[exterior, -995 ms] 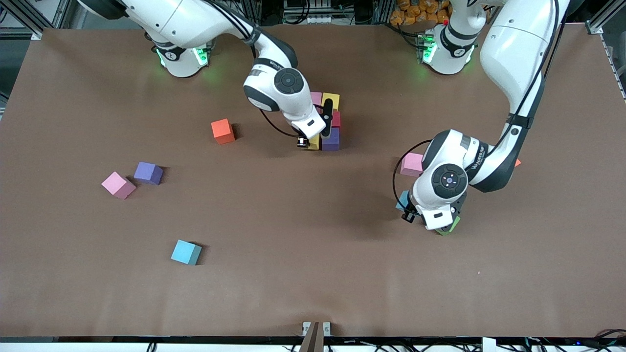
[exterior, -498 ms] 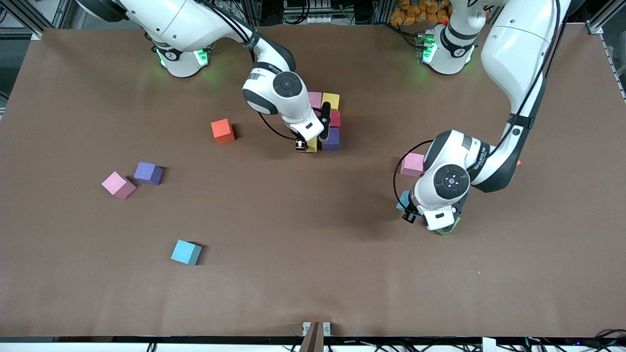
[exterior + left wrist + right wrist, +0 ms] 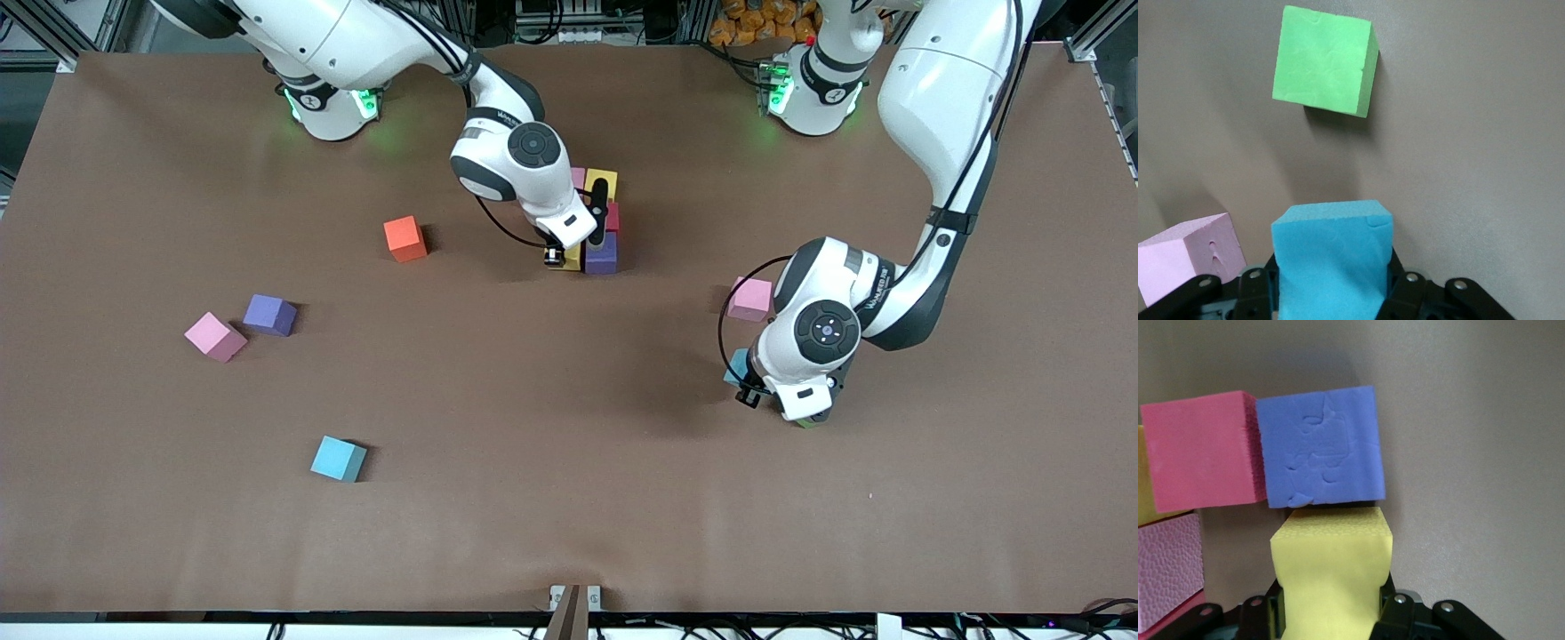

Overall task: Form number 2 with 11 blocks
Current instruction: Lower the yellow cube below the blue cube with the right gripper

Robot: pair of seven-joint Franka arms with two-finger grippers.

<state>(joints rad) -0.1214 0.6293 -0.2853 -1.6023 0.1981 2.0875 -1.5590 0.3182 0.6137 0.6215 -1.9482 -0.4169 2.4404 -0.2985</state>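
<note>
Foam cubes (image 3: pixel 602 253) — a touching cluster mid-table (five, perhaps), others scattered.

Brown table (image 3: pixel 569 498); orange cube (image 3: pixel 404 238), purple cube (image 3: pixel 269 315), pink cube (image 3: pixel 215 337), light blue cube (image 3: pixel 339 459); green cube (image 3: pixel 1325 61); white arms.

- Even, fairly bright overhead light covers the brown counter (image 3: pixel 569 498); no strong glare on it.
- Green lamp glow spills onto the counter by both arm bases.
- Soft, blurred shadows lie under the arms; each loose cube casts a short dark shadow.
- In the left wrist view the green cube (image 3: pixel 1325 61) is sharp, with a soft shadow beside it.
- Both wrist views stay dimmer and greyer toward their edges.
</note>
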